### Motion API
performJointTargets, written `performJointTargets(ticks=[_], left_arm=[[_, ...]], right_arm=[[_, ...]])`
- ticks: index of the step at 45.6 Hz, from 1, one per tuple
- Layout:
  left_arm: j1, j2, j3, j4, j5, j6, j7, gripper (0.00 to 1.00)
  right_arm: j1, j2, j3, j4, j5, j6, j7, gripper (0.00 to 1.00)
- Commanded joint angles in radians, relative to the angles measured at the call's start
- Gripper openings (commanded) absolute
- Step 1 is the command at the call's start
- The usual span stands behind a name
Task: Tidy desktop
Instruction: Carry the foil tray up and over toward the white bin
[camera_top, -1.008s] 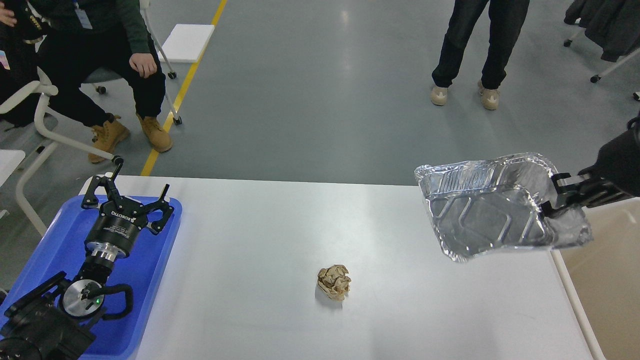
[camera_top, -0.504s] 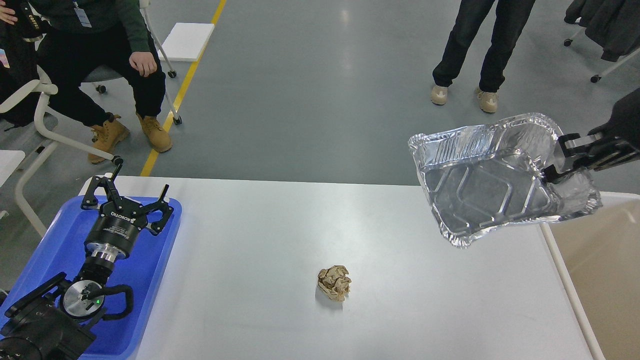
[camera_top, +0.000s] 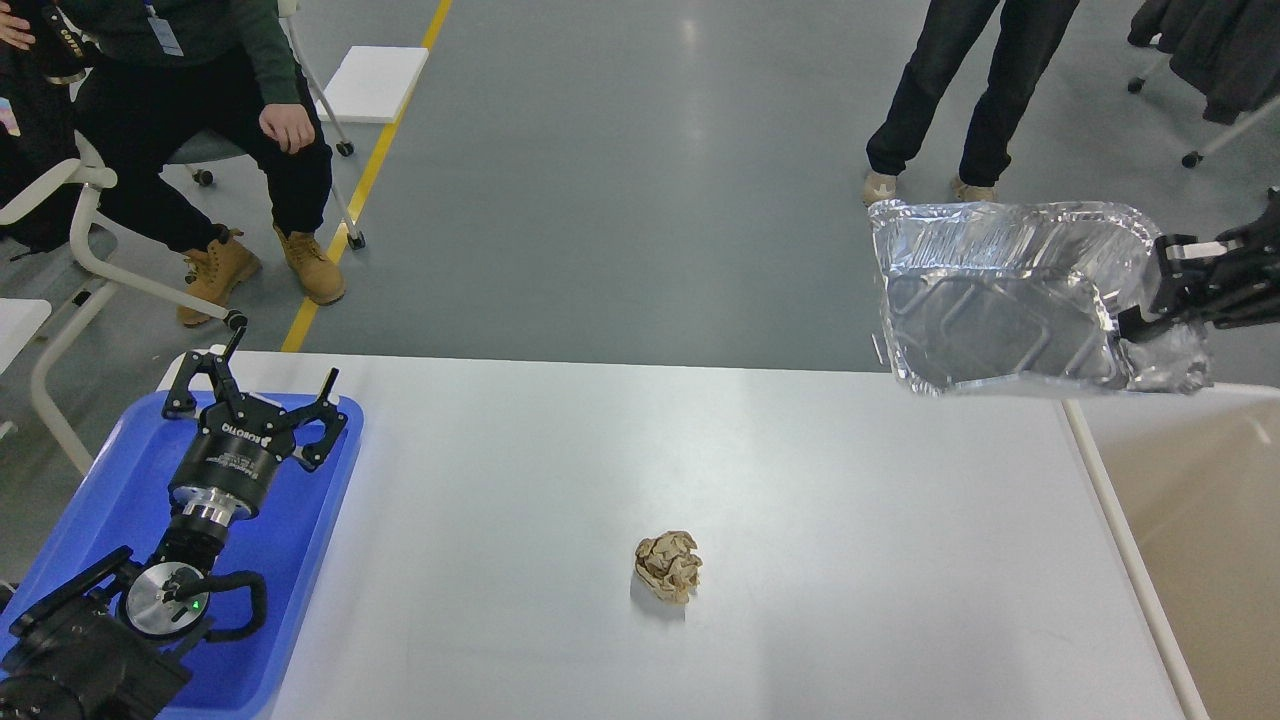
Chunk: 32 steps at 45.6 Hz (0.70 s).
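The white desktop (camera_top: 560, 470) fills the lower middle of the head view. A crumpled brown paper ball (camera_top: 668, 565) lies on it, near the front centre. My right gripper (camera_top: 1150, 290) is shut on the right rim of a crumpled silver foil tray (camera_top: 1010, 300) and holds it high, tilted, above the desktop's far right corner. My left gripper (camera_top: 255, 385) is open and empty, hovering over a blue plastic tray (camera_top: 90, 500) at the left end.
A cream-rimmed beige bin (camera_top: 1190, 520) stands against the desktop's right edge. A seated person (camera_top: 180, 110) and a chair are at the far left. A standing person (camera_top: 960, 90) is beyond the far edge.
My right gripper has lifted the foil tray upward and slightly right, tilting it more upright. The left arm and paper ball have not moved.
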Motion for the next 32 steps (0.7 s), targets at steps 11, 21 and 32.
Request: performJointTargets(ticks=[11,21,32], left_arm=[[0.000,0.000,0.000,-0.001,0.000,0.000,0.000,0.99],[0.000,0.000,0.000,0.000,0.000,0.000,0.000,0.99],[0.000,0.000,0.000,0.000,0.000,0.000,0.000,0.99]], right_arm=[[-0.483,-0.011,-0.076,-0.509,0.222,0.001,-0.001,0.00],[-0.790,-0.066,0.005,-0.732,0.317,0.001,-0.001,0.00],[-1.097,-0.089,0.292,-0.820,0.317,-0.134,-0.014,0.00]])
